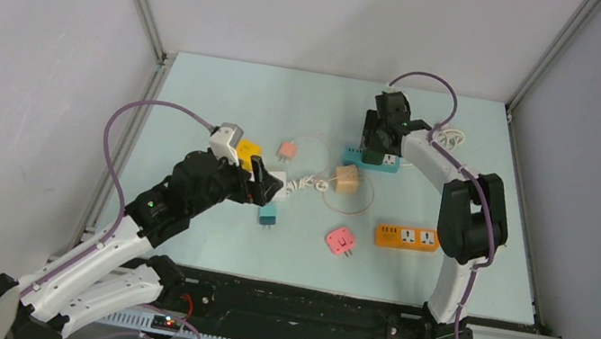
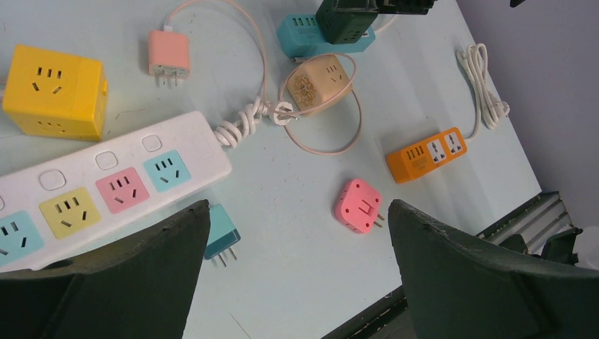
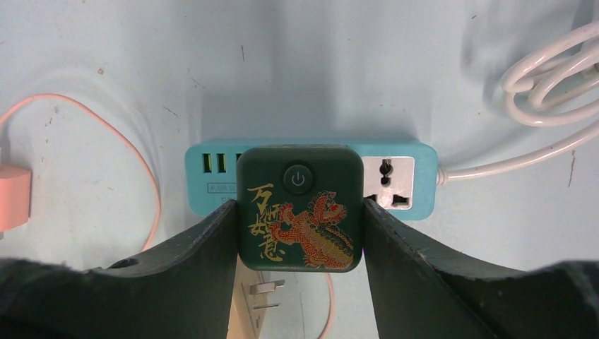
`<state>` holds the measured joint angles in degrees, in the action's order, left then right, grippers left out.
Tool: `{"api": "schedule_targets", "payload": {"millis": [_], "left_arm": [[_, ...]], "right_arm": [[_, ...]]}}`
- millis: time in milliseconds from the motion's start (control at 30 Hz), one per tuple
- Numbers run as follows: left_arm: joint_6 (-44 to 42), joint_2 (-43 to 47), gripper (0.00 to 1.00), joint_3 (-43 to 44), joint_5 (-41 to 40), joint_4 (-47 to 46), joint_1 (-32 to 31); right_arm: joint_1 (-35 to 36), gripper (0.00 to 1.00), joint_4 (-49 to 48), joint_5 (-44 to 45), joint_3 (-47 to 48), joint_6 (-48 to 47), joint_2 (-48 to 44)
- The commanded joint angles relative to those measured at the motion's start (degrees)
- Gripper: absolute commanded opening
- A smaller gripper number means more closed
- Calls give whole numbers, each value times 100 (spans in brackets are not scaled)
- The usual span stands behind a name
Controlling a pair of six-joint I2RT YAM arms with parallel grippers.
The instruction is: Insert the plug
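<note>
Closest to the right wrist lens is the dark green plug [image 3: 300, 208], a square body with a power button and a gold-and-red dragon print on its face. It sits over the middle of the teal power strip [image 3: 417, 152] at the far right-centre of the table [image 1: 176, 241].

Right gripper [image 3: 299, 220]: clamped on the plug, one finger [image 3: 205, 261] against each flank. The plug lies dead centre between them, so I see no sideways offset to correct.

Key relation: the strip's long axis runs across the wrist view, and the jaws close along that same axis. The plug face looks square to the strip. I judge the coming move to be a straight press down into the strip. From above I cannot tell whether the pins are fully seated, partly in, or only resting on the socket.

The strip's right-hand socket [image 3: 387, 182] is free, just beside the plug. Its white cable [image 3: 551, 78] coils off to the right, and a pink cord [image 3: 106, 131] loops past on the left, apart from the strip.

Left gripper [image 2: 299, 233]: jaws wide apart, holding nothing. It hovers above the white multi-socket strip [image 2: 113, 183] and a small teal plug [image 2: 220, 233], well apart from the work. The right arm is plainly the nearer.

Risk, in my judgement: a tilted push could skid the light strip across the table.
</note>
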<state>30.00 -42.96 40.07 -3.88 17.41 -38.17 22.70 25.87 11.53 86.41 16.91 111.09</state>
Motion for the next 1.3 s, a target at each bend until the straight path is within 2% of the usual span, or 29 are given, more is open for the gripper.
{"api": "schedule_targets", "payload": {"millis": [0,33,100,400,533,733,967,1267], "left_arm": [[33,65,100,50,45,-56,35],[39,68,100,33,45,-55,37],[40,68,100,15,38,-61,31],[52,177,100,-72,16,-61,33],[50,191,100,-77,2,-52,31],[53,163,100,-90,-24,-53,30],[42,120,100,-92,-42,-48,39],[40,95,100,-80,-34,-53,46]], "right_arm": [[57,46,158,53,-272,79,97],[94,37,33,166,-443,82,47],[154,27,-251,267,-729,80,-30],[267,2,-1063,360,-1674,331,-130],[397,0,-1322,317,-2054,398,-245],[487,0,-1156,-13,-2207,515,-213],[393,0,-278,-484,-1738,455,323],[442,0,-88,-365,-1632,734,526]]}}
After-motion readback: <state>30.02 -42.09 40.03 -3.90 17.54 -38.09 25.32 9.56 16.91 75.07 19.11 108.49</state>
